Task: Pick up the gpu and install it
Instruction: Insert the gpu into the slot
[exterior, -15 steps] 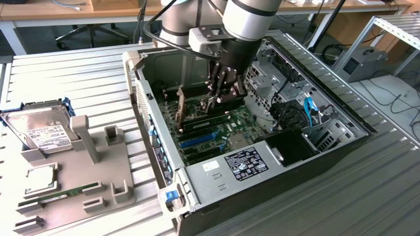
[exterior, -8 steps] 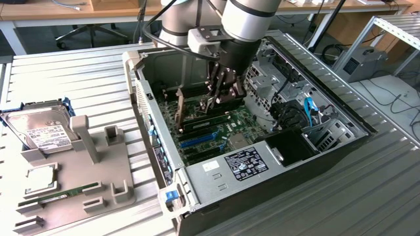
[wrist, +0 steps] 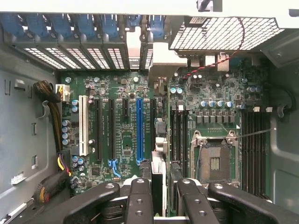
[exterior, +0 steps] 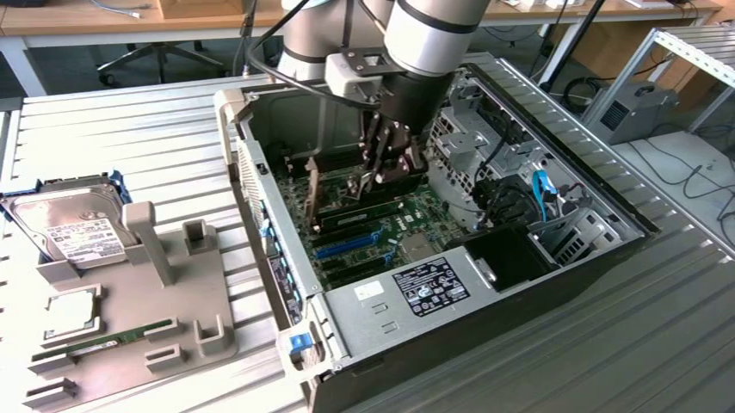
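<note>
The ribbed metal desk (exterior: 643, 344) carries an open computer case (exterior: 597, 258) lying on its side, motherboard (exterior: 402, 224) facing up. A white-on-black label on the power supply (exterior: 431, 288) bears certification marks, too small to read. At the exterior view's left, a grey parts holder (exterior: 126, 344) keeps a silver hard drive (exterior: 69, 232) with a printed label, unreadable, and a green RAM stick (exterior: 103, 342). Inside the case, the claw (exterior: 385, 176) is clamped on the gpu (wrist: 159, 179), held on edge above the motherboard beside the blue slot (wrist: 139, 130), its long axis running along the slots.
</note>
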Tool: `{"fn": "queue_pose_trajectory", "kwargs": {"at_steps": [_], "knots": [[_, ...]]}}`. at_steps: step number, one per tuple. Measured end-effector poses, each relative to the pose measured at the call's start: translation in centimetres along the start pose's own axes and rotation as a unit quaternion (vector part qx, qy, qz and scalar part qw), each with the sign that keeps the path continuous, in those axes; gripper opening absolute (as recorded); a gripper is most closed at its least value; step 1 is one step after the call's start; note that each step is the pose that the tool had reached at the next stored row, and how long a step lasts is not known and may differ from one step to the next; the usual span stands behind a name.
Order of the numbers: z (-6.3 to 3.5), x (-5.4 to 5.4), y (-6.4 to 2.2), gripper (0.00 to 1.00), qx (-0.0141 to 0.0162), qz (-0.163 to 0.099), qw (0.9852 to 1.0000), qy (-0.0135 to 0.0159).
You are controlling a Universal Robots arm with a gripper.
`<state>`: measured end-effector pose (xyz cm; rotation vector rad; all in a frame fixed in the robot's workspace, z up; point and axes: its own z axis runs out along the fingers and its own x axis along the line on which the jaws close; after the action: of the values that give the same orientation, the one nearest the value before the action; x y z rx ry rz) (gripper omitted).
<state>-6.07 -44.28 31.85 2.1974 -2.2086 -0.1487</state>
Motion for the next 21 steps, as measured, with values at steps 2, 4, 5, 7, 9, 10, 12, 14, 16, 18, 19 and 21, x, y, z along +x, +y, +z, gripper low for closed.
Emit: {"fn": "queue_pose_trajectory", "kwargs": {"at_steps": [2, 4, 5, 7, 9, 10, 12, 14, 16, 18, 19, 21], "knots": [[0.09, 0.0, 0.16, 0.26, 0.0, 0.0, 1.0, -0.0001], [0.2, 0.0, 0.17, 0.26, -0.0001, 0.0, 1.0, -0.0005], [0.24, 0.0, 0.18, 0.26, -0.0002, 0.0, 1.0, -0.0007], [0.3, 0.0, 0.21, 0.26, -0.0003, 0.0, 1.0, -0.0008], [0.35, 0.0, 0.21, 0.26, -0.0003, 0.0, 1.0, -0.0009], [0.36, 0.0, 0.22, 0.26, -0.0003, 0.0, 1.0, -0.0009], [0.4, 0.0, 0.36, 0.26, -0.0002, 0.0, 1.0, -0.0012], [0.43, 0.0, 0.64, 0.26, -0.0002, 0.0, 1.0, -0.0015], [0.47, 0.0, 1.0, 0.26, -0.0003, 0.0, 1.0, -0.0015], [0.51, 0.0, 1.31, 0.26, -0.0003, 0.0, 1.0, -0.0016], [0.53, 0.0, 1.47, 0.26, -0.0003, 0.0, 1.0, -0.0016], [0.59, 0.0, 1.8, 0.26, -0.0003, 0.0, 1.0, -0.0016]]}}
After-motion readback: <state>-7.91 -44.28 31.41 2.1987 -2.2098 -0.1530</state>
